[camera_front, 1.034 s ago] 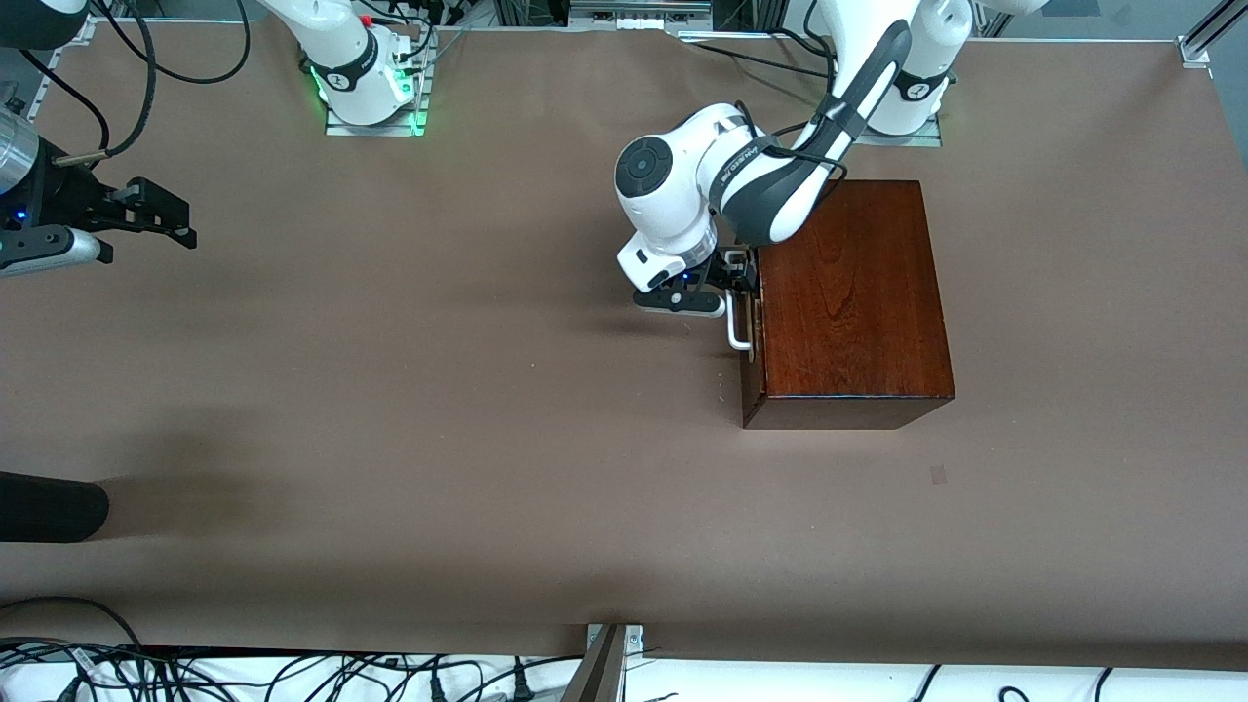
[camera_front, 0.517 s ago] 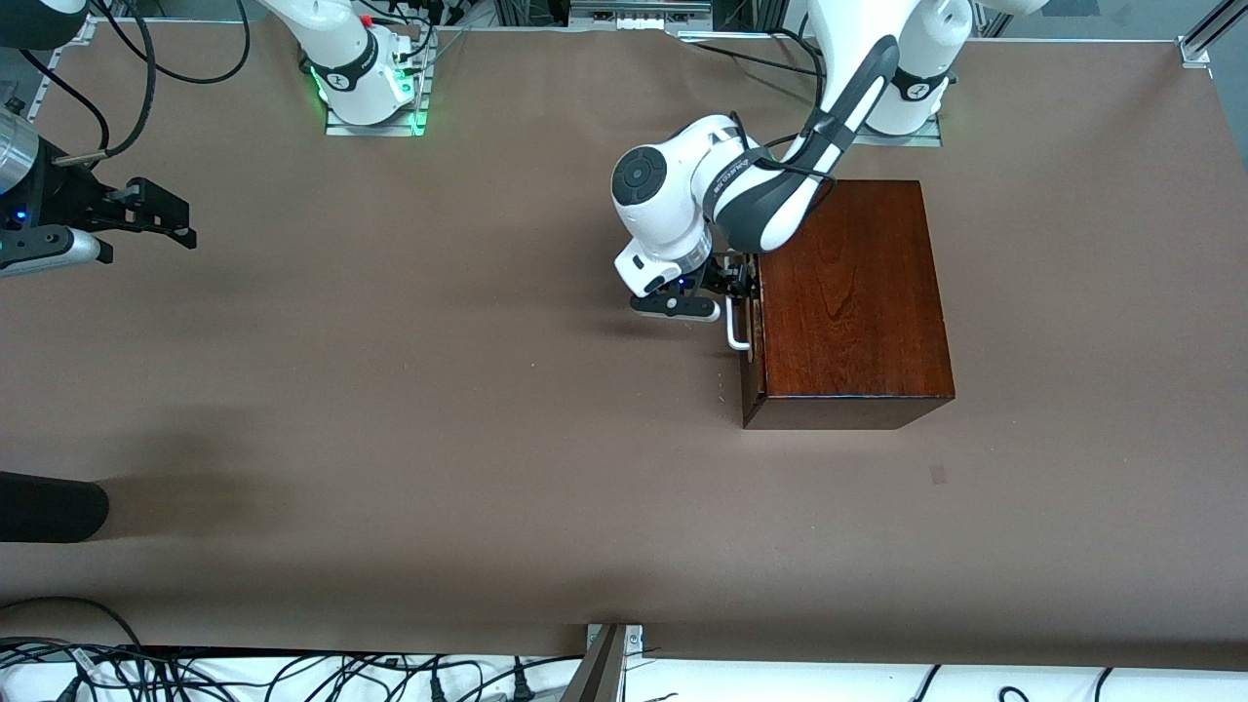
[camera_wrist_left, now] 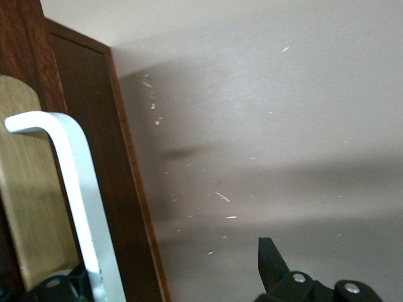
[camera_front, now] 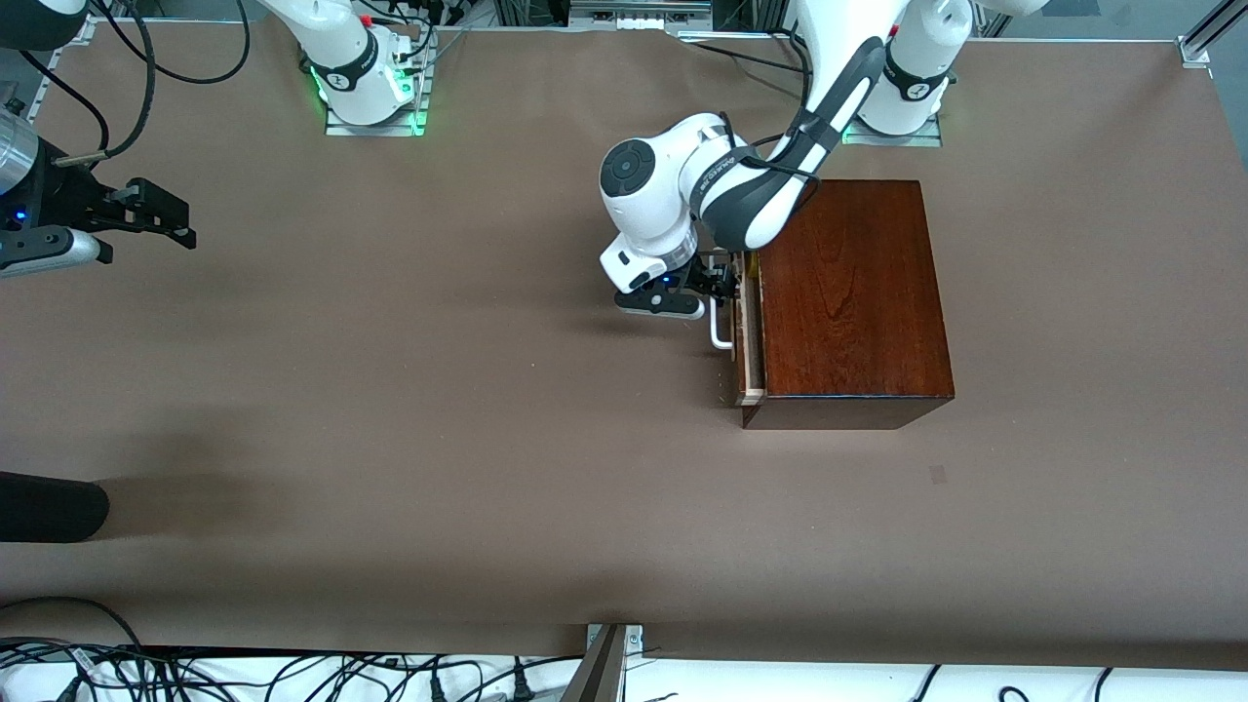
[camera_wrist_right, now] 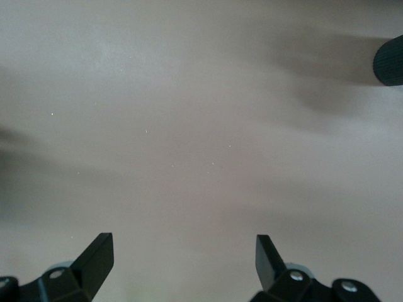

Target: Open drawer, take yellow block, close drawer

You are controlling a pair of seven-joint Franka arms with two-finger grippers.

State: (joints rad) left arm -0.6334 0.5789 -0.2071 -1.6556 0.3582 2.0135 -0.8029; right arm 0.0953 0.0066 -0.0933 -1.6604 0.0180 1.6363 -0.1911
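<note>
The drawer stands barely ajar — a bit of the yellow block showing — left gripper spread around its handle, right gripper waiting open.

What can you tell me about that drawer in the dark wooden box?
The drawer sits in a glossy reddish-brown wooden box toward the left arm's end of the table. It is pulled out only a crack, showing a thin strip of pale wood along its top edge; a sliver of the yellow block can be seen inside. A white U-shaped bar handle sticks out from its front. The left gripper is at that handle, one finger on each side of the bar.
</note>
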